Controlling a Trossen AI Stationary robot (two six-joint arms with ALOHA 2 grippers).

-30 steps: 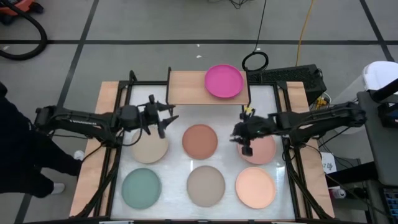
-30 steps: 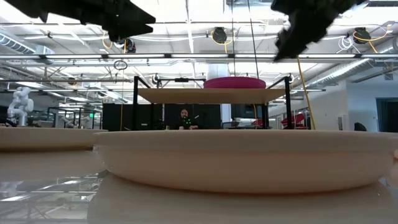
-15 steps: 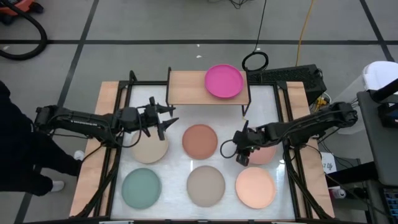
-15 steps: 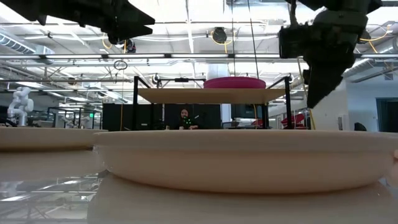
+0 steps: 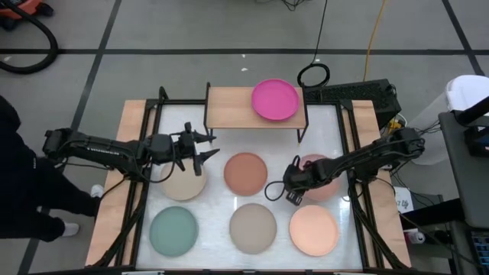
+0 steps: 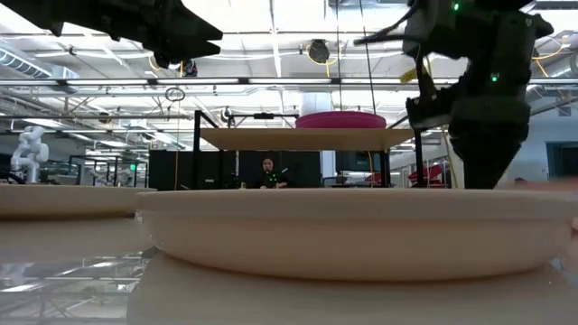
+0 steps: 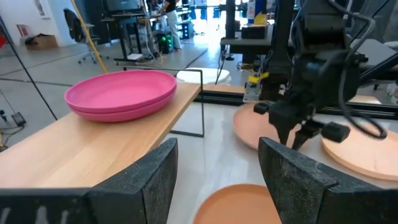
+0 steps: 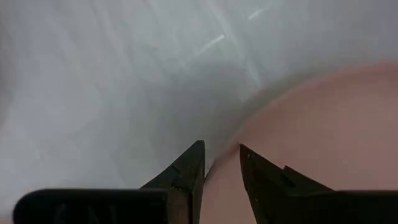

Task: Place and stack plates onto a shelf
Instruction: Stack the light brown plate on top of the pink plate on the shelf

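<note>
Two stacked magenta plates (image 5: 275,99) sit on the right half of the wooden shelf (image 5: 229,107) at the table's far edge. On the table lie the beige (image 5: 183,183), terracotta (image 5: 246,173), dusty pink (image 5: 321,179), teal (image 5: 173,231), taupe (image 5: 253,228) and peach (image 5: 313,230) plates. My right gripper (image 5: 293,189) points down at the dusty pink plate's left rim (image 8: 217,158), open by a narrow gap, one finger on either side. My left gripper (image 5: 202,149) is open and hovers over the beige plate's far edge. My right gripper comes from above with the dusty pink plate's left rim (image 8: 219,155) between its fingertips, one finger over the plate and one over the table. I cannot tell whether either finger touches the rim. The plate lies flat on the table.
The shelf's left half (image 7: 93,149) is bare wood. The shelf's black legs (image 5: 303,130) stand just beyond the dusty pink plate. A person stands at the table's left edge (image 5: 23,176). White tabletop shows between the plates (image 5: 218,202).
My right gripper has dropped from high over the dusty pink plate's far left side, moving toward the near and right edges, down to the plate's left rim. The plates have not moved.
</note>
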